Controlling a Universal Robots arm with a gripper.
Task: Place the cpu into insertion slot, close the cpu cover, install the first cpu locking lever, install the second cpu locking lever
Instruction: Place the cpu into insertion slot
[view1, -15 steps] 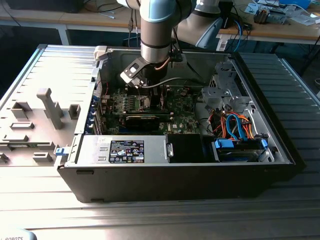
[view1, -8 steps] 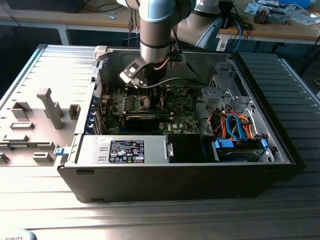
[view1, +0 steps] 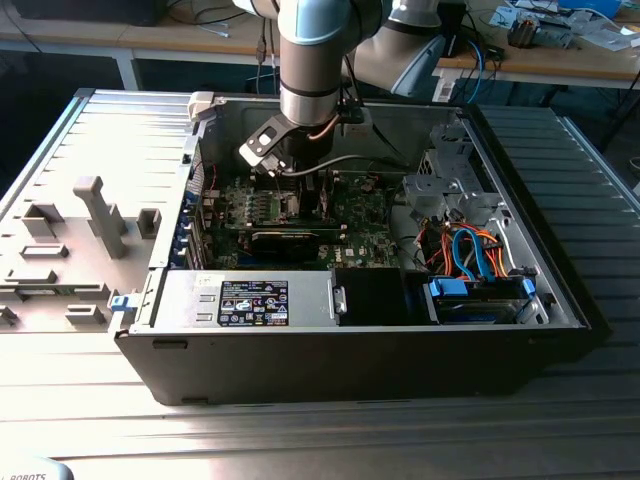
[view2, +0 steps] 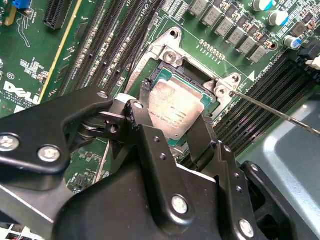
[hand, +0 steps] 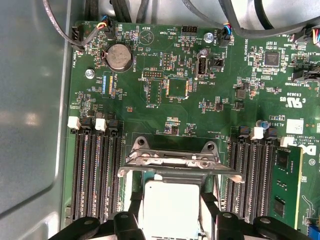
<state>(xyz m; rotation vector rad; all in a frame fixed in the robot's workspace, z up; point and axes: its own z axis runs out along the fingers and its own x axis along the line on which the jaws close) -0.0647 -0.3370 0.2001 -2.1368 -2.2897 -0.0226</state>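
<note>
Setting: a Universal Robots arm (view1: 310, 60) reaches down into an open computer case (view1: 350, 345) lying on its side, with the wrist low over the green motherboard (hand: 150, 115).
Tool: the gripper (view2: 174, 107) is clenched on the cpu (view2: 177, 119) — one black finger (view2: 144, 92) against each of two opposite edges of the chip, seen in both wrist views.
Position of the cpu: directly over the insertion slot (view2: 192, 72), silver face up, between the banks of long black memory slots (hand: 95, 170). Whether it already rests in the socket or hangs just above it cannot be told.
The cpu cover (hand: 175, 161): a silver plate standing raised along one edge of the socket, not folded over the chip.
Locking lever (view2: 270, 107): a thin metal rod angling away from a corner of the socket, apparently unlatched.
Step in hand: the first one, placing the cpu — cover and both levers look undone.
What the placement calls for, by my judgement: the chip level and square with the socket rim, lowered without side force, and the fingers freed only once it sits flat.
</note>
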